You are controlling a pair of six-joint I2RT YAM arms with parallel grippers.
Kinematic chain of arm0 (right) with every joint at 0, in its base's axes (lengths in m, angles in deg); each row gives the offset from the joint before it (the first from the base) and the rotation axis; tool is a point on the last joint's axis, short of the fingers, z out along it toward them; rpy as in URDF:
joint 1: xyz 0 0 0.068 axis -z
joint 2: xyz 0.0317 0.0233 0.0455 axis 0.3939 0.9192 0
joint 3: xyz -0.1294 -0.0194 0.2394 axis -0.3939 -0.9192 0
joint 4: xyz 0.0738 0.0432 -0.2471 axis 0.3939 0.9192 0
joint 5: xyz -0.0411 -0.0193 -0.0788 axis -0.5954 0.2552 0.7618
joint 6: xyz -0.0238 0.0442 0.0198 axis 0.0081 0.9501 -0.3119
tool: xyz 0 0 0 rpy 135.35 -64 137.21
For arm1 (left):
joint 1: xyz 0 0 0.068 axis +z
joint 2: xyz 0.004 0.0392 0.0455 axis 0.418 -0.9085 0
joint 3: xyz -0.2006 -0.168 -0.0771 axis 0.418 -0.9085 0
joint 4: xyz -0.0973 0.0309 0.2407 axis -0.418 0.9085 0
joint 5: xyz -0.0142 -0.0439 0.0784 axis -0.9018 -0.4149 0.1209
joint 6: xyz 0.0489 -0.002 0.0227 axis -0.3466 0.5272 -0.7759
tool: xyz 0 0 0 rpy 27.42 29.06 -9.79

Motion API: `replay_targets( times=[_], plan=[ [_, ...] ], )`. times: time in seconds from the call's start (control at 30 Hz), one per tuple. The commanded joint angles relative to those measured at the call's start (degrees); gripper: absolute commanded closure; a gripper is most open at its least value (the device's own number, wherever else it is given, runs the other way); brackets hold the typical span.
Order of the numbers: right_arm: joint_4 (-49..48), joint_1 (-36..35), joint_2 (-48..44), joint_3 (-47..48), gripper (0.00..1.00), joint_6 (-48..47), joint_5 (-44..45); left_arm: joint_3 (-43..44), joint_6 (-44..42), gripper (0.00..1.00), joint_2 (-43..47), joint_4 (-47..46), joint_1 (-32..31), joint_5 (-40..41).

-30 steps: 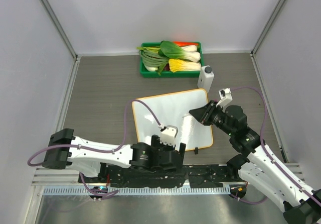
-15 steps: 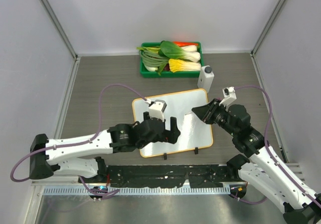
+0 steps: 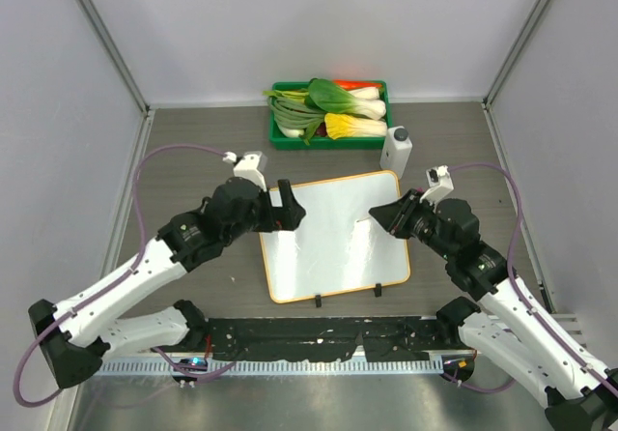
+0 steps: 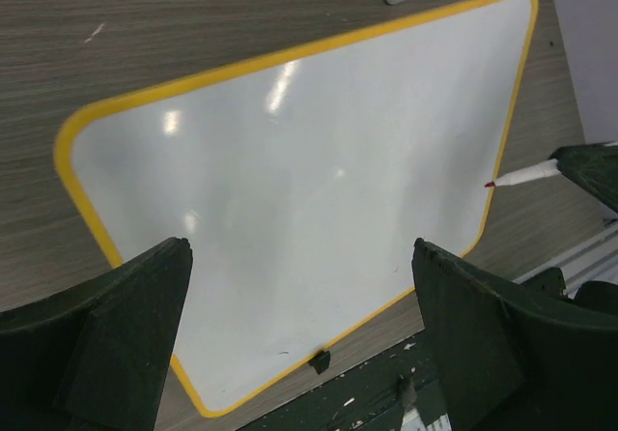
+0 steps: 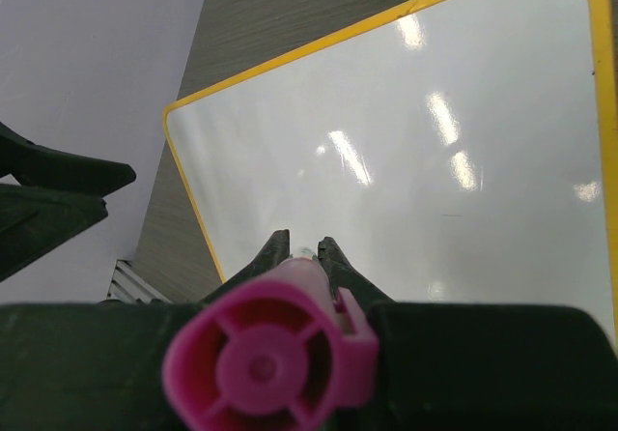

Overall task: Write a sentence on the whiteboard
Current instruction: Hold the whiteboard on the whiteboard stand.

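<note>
The whiteboard [image 3: 333,257] lay flat on the table [image 3: 193,180], close to its near edge and slightly skewed; its surface was blank, with no stroke of the sentence visible. Over its right half the right gripper [image 3: 384,216] pinched a marker [image 4: 526,173], tip aimed at the board; contact could not be confirmed. Within the last second the left gripper [image 3: 290,207], jaws spread and empty, had travelled from the board's near edge to its far-left corner. Judgement: the writing area was now unobstructed and writing could begin. Beyond the board stood a bottle [image 3: 397,147] and a green tray [image 3: 279,142]
</note>
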Motion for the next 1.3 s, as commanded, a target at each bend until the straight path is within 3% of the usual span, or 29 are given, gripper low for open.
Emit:
replay_targets(
  times=[0.0,0.37,0.53,0.83,1.27],
  plan=[
    [-0.51,0.27,0.33,2.76,0.99,-1.15,1.35,0.98,-2.50,0.00,1.86,4.12,8.93,-10.33],
    [1.68,0.27,0.69,4.69,0.99,-3.17,3.19,-7.02,-3.81,0.00,7.13,3.68,34.40,-31.77],
    [2.21,0.27,1.39,5.40,0.99,-4.31,4.07,-12.64,-2.85,0.00,7.31,0.53,42.68,-41.97],
    [2.21,0.18,2.01,5.57,0.99,-5.19,3.81,-22.05,0.93,0.00,7.57,-7.30,46.03,-46.38],
    [4.85,0.18,2.62,8.12,0.99,-10.64,4.69,-21.97,-1.18,0.02,7.57,-6.86,46.12,-49.81]
  ],
)
